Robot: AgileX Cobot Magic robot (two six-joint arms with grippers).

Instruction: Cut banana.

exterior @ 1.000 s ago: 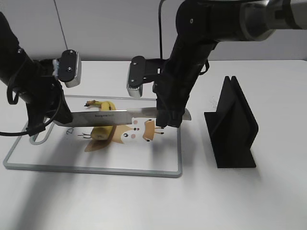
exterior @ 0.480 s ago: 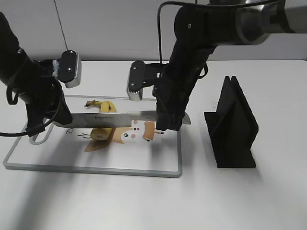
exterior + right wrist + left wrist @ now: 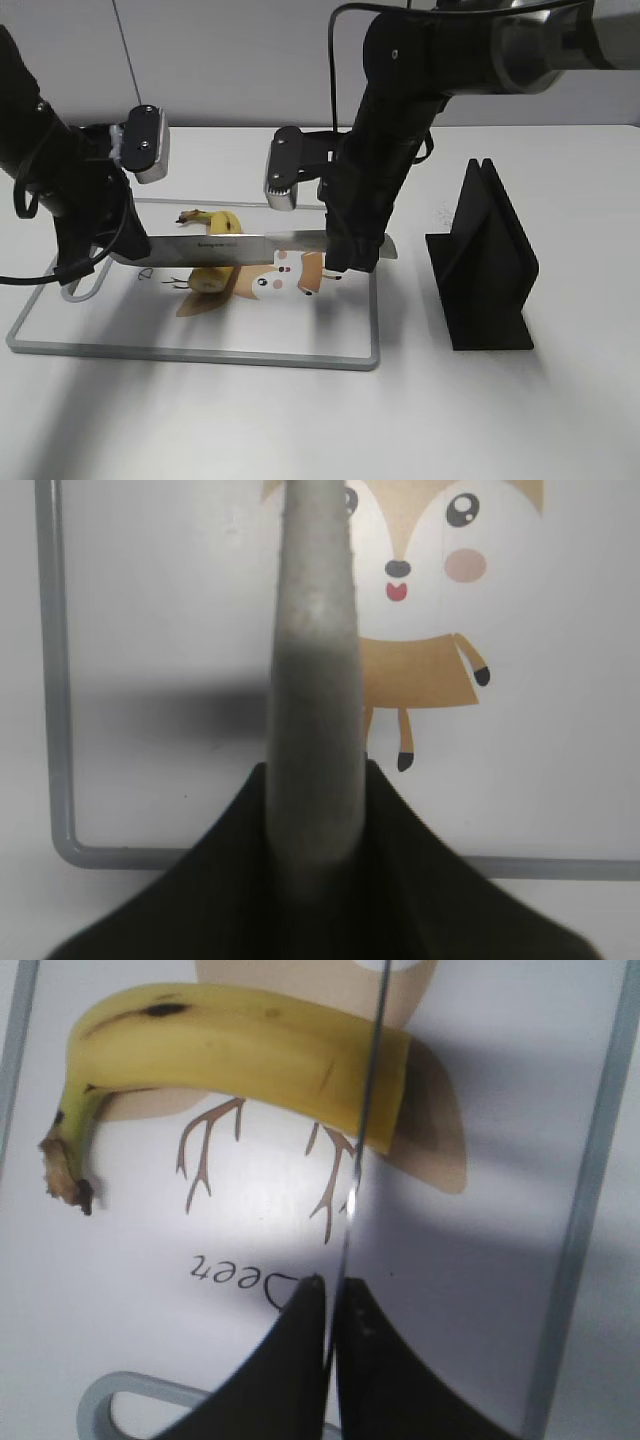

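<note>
A short, curved yellow banana (image 3: 240, 1055) with a dark brown stem tip lies on a white cutting board with a grey rim (image 3: 200, 356), across a printed brown cartoon deer (image 3: 410, 590). A long steel kitchen knife (image 3: 250, 246) is held level above the board by both black robot arms: the left gripper (image 3: 330, 1305) is clamped on the thin blade end, and the right gripper (image 3: 312, 810) is closed around the pale grey handle end. In the left wrist view the blade runs edge-on over the banana near its blunt right end, far from the stem. A black angled knife stand (image 3: 485, 262) sits on the white table to the right, well apart from the board. What could go wrong: the banana lies loose, so a downward press may roll or push it sideways and give a slanted or partial cut; if the two arms descend unevenly, the blade could tilt or slip in the left gripper's narrow hold; pressing too hard could drive the edge into the board. Whether the blade already touches the peel cannot be told. The exterior view hides the banana's middle behind the blade, and neither wrist view shows the gripper fingers fully.
</note>
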